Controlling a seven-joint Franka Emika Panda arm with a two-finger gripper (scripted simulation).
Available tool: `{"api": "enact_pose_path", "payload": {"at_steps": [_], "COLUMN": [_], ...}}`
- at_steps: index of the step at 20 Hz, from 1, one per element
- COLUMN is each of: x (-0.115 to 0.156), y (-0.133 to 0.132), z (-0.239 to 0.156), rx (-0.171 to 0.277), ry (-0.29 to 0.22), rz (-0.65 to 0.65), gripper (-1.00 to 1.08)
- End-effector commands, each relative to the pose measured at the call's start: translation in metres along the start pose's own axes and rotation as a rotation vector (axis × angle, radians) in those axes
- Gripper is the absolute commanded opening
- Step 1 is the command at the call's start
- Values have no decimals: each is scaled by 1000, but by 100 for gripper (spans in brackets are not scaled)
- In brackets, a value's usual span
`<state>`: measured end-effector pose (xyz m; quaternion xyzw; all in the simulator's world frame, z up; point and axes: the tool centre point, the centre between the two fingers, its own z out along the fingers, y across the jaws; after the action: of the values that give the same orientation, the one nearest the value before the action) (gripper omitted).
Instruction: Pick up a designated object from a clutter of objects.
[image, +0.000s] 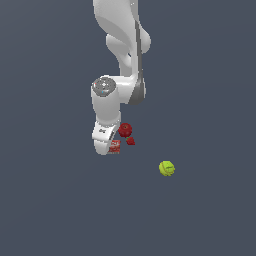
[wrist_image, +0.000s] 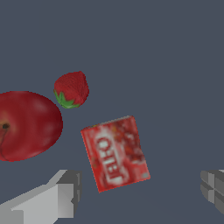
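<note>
Red box (wrist_image: 115, 153) (flat) beside apple (wrist_image: 27, 125)

The box (wrist_image: 115, 153) lies flat on the desk (image: 210, 75), between the hand's (wrist_image: 140, 192) two spread fingers (wrist_image: 61, 194) and apart from both. The strawberry (wrist_image: 71, 89) sits just beside the apple (wrist_image: 27, 125), neither touching the box. In the exterior view the box (image: 115, 146) is partly hidden behind the arm (image: 111, 95); the apple (image: 125, 130) lies beyond it, the strawberry (image: 130, 141) just to its right. The tennis ball (image: 167, 168) rests well apart, towards that view's right and nearer the camera.
</note>
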<state>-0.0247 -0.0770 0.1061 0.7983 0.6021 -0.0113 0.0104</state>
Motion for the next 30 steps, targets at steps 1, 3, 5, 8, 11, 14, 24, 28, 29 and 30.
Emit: {"api": "enact_pose_path", "payload": {"at_steps": [1,3,5,8,11,14,24,28,29,30], "x": [-3,-5,-7,-9,-10,-11,-11,-11,-10,-11], "y": [-3,-5,-7,-10,-12,-14,-15,-15,-15,-16], "z": [10,17,22,30,35,39,45,59,64,69], "rx": [0,1,1,0,0,-1,0,0,0,0], "ry": [6,11,15,21,25,29,30,30,30,30], "rz": [-62,-105,-142,-189,-225,-250,-262,-263,-264,-264], "gripper": [100,100,100,100,100,100,100,100,100,100]}}
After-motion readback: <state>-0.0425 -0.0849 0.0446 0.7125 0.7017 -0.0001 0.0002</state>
